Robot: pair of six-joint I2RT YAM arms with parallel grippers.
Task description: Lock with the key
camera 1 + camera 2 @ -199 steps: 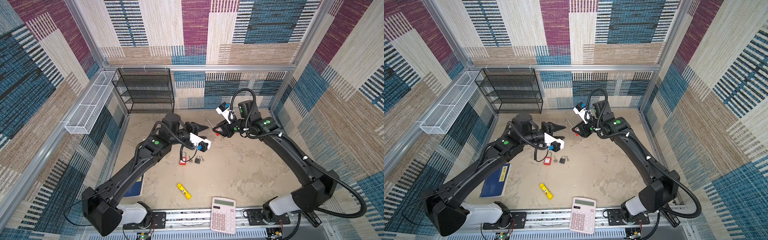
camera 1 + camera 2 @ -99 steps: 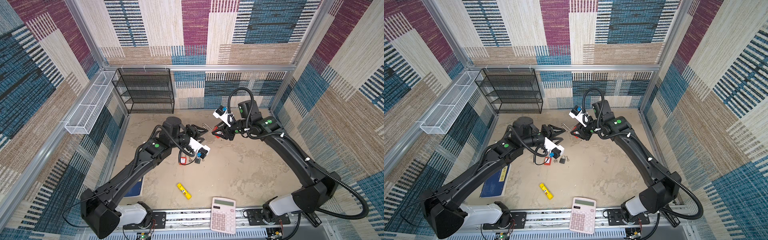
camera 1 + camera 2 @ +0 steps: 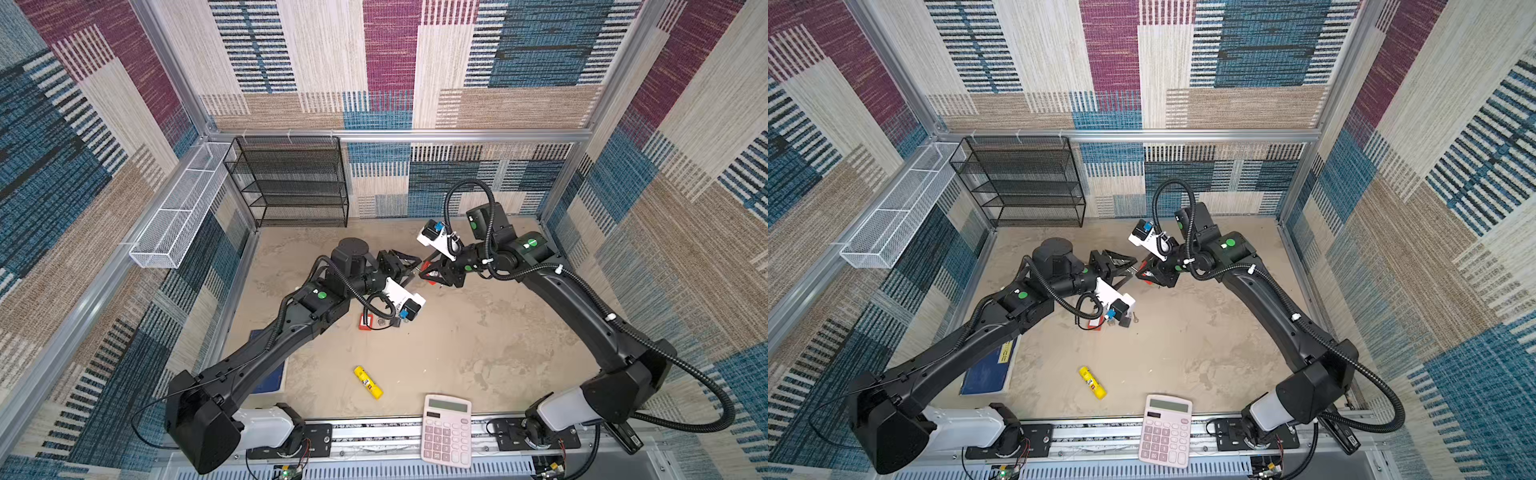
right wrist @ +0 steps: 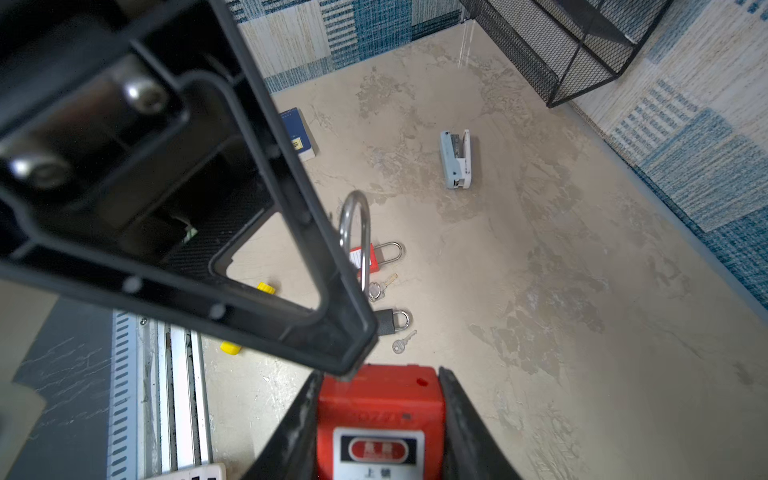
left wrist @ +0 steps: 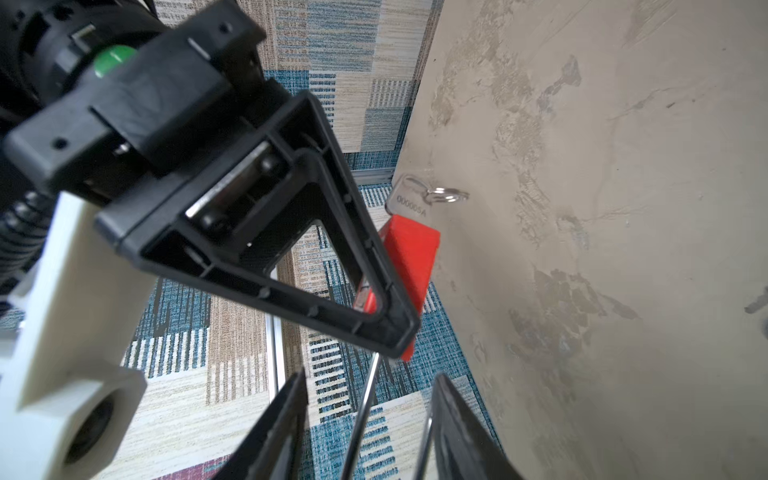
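Observation:
My right gripper [image 4: 380,374] is shut on the body of a red padlock [image 4: 380,415], held above the table at the middle back in both top views [image 3: 428,271] [image 3: 1144,273]. Its silver shackle [image 4: 354,232] stands open, one leg out of its hole. A silver key [image 5: 409,199] with a ring sticks out of the far end of the body. My left gripper [image 5: 371,374] is open and faces the lock. The shackle's legs [image 5: 365,399] pass between its fingers [image 5: 291,415], one leg against a finger. In a top view the left gripper [image 3: 409,266] meets the right gripper [image 3: 434,274].
On the table lie a second red padlock [image 4: 365,257], a small black padlock [image 4: 390,321], loose keys [image 4: 401,344], a pale blue stapler [image 4: 456,160], a blue book [image 3: 270,374], a yellow glue stick [image 3: 368,382] and a pink calculator [image 3: 446,430]. A black mesh shelf [image 3: 291,183] stands at the back.
My left gripper has hardly moved, but now has the shackle between its fingers, which have narrowed a little. The right gripper has tilted slightly, still holding the lock.

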